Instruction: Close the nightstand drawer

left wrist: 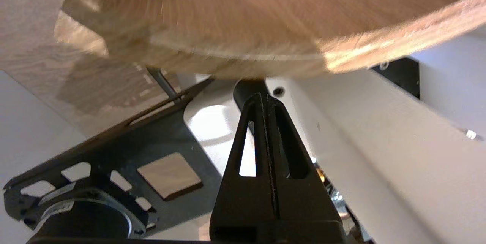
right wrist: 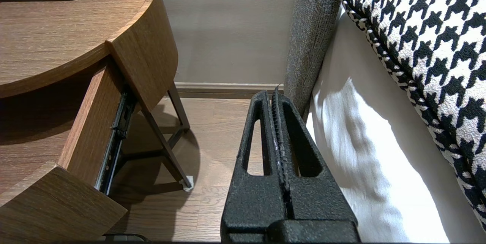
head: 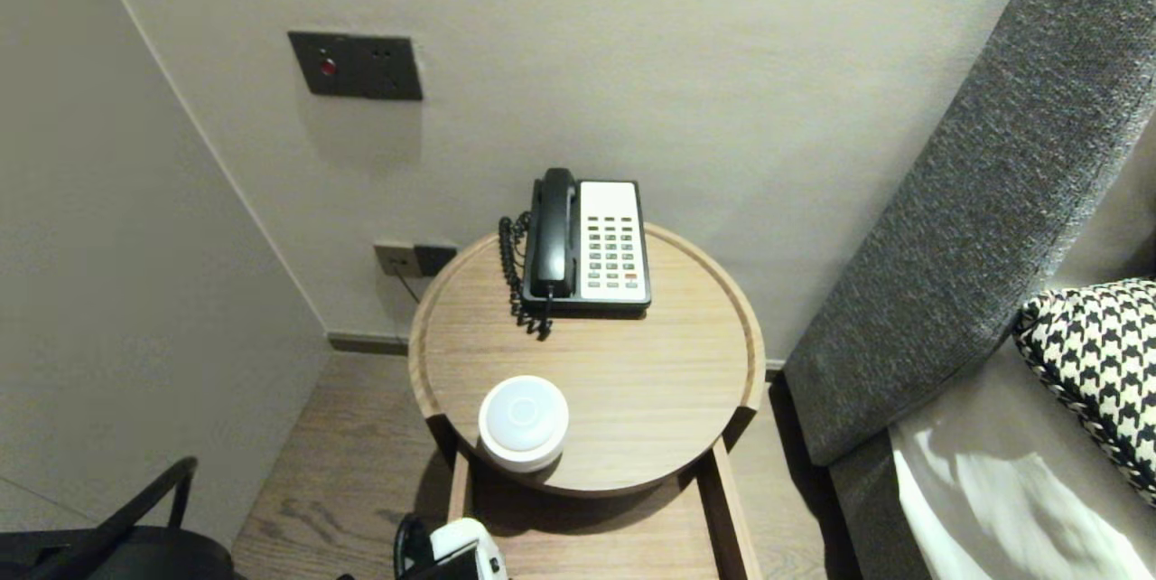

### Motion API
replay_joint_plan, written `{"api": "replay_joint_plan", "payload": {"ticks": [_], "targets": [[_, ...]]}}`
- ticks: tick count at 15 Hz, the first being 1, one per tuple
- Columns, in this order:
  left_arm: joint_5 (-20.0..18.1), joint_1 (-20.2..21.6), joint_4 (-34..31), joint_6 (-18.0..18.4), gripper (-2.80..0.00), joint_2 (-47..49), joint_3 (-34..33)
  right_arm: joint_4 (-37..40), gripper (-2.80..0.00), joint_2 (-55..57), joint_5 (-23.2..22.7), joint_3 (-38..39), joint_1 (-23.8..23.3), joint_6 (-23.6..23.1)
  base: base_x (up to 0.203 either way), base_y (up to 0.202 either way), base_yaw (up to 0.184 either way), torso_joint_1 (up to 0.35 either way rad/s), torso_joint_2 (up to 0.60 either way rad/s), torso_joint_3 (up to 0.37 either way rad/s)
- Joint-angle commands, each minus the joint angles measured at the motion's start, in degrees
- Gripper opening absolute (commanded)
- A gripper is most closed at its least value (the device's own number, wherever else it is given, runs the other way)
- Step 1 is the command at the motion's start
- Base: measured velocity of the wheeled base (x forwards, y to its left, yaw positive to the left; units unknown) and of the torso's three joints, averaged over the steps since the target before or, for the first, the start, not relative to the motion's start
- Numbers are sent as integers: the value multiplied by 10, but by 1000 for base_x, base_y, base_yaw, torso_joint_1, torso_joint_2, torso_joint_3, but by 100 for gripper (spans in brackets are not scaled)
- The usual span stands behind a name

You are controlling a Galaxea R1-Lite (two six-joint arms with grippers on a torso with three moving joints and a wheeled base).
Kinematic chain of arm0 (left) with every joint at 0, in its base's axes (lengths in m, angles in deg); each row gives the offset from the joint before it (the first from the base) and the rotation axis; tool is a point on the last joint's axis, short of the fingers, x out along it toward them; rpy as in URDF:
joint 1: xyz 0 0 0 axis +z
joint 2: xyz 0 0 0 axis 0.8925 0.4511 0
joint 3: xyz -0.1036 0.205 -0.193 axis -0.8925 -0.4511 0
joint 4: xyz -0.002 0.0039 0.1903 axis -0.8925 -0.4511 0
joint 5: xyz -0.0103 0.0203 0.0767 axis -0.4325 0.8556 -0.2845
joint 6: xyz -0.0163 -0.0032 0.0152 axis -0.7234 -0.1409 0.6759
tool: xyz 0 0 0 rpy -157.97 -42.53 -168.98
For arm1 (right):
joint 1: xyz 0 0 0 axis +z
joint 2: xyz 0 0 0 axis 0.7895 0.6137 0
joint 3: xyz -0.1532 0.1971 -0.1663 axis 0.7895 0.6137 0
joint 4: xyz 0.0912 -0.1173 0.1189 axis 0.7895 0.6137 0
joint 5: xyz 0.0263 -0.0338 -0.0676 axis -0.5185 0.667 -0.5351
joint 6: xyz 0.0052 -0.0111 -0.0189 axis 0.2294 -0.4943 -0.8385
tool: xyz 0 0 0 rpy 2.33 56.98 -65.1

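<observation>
A round wooden side table (head: 632, 381) stands against the wall. On it sit a black-and-white desk telephone (head: 587, 241) at the back and a white round puck-shaped device (head: 523, 422) near the front left edge. Under the top, a drawer (head: 596, 544) stands pulled out toward me. My left arm (head: 456, 555) shows low at the drawer's front left. My left gripper (left wrist: 262, 97) is shut on nothing, just beneath blurred wood (left wrist: 243, 19). My right gripper (right wrist: 271, 94) is shut and empty, hanging between the open drawer (right wrist: 91, 130) and the bed.
A grey upholstered headboard (head: 975, 201) and a houndstooth pillow (head: 1097, 363) lie to the right. The wall carries a switch panel (head: 355, 65) and a socket (head: 415, 259). A black part of my left arm is at the lower left. Wooden floor (right wrist: 212, 133) shows between table legs and bed.
</observation>
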Motion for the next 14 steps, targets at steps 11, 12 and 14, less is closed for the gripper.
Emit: {"api": "replay_joint_plan", "payload": {"ticks": [11, 12, 14], "targets": [[49, 60, 47, -11, -280, 11, 22, 0, -280, 0, 0, 23, 0, 0, 0, 0, 0, 0, 0, 0], [50, 71, 55, -10, -280, 13, 22, 0, -280, 0, 0, 23, 0, 0, 0, 0, 0, 0, 0, 0], [50, 85, 67, -9, -280, 18, 22, 0, -280, 0, 0, 23, 0, 0, 0, 0, 0, 0, 0, 0]]}}
